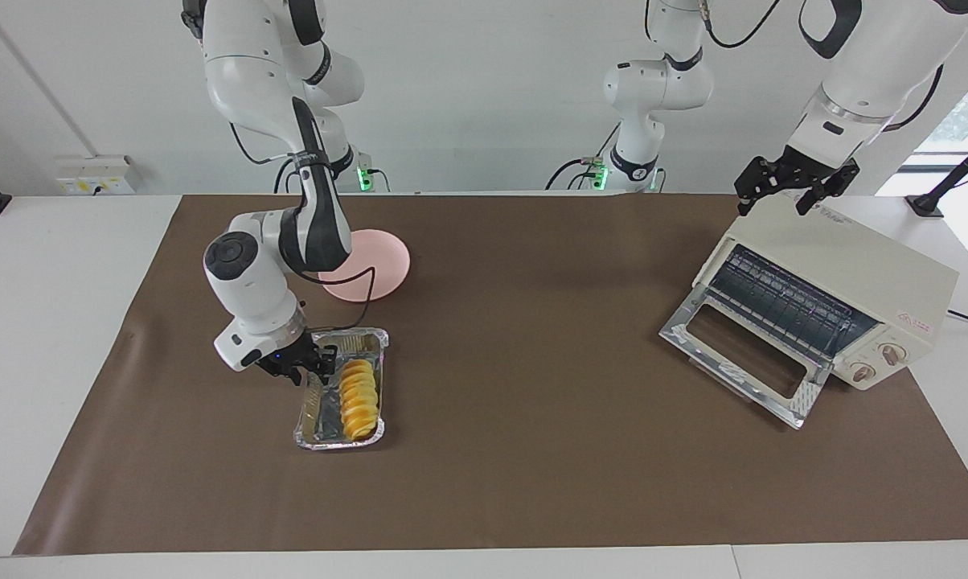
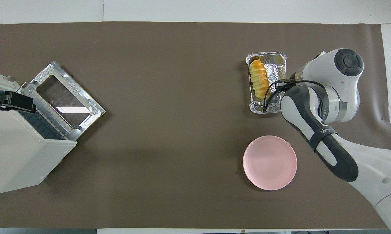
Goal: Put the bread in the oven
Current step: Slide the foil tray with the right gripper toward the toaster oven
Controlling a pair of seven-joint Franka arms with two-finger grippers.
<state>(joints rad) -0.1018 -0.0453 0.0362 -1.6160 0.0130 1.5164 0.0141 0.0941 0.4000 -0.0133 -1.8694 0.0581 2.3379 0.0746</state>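
- Facing view: the right claw is low at the foil tray, by the long wall at the right arm's end of the bench. I cannot tell how far it has closed, or whether it has hold of anything.
- The bread lies in that tray just beside the claw, on the claw's oven side. It does not look lifted.
- The oven is well apart from this claw, at the left arm's end, with its glass door dropped open and the rack showing.
- The left claw hangs with jaws spread and empty over the oven's top edge; that arm waits.
- A pink plate sits near the right claw, closer to the robots.
- Overhead view: the right arm's wrist hides its claw, so the grip cannot be read. The bread hugs the tray wall away from the claw, with bare foil between them.
- The left claw shows as a dark bar over the oven, above the open door.
- My judgement: the step in hand is the pick-up. To do it well, the claw should take the foil tray by its near long wall, leaving the loaf inside, squeeze gently and lift straight up.
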